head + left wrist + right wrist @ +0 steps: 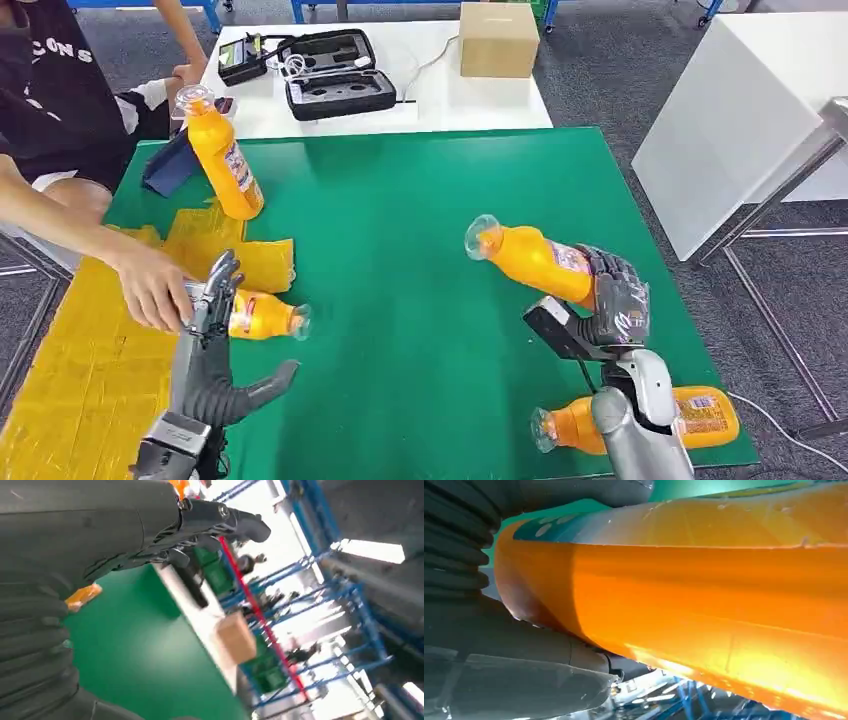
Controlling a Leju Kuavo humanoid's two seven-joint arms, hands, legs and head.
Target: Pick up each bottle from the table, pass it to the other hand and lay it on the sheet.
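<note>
Fingers of the right hand [612,300] clamp an orange plastic detergent bottle [535,260], lifted over the green table [420,200]; left hand [222,330] fingers spread, holding nothing.

One matching bottle [262,316] lies at the yellow sheet [90,330] edge beside a person's hand [152,285]; another [225,155] leans farther back, and a fourth bottle [700,415] awaits pickup. Handover looks next.
</note>
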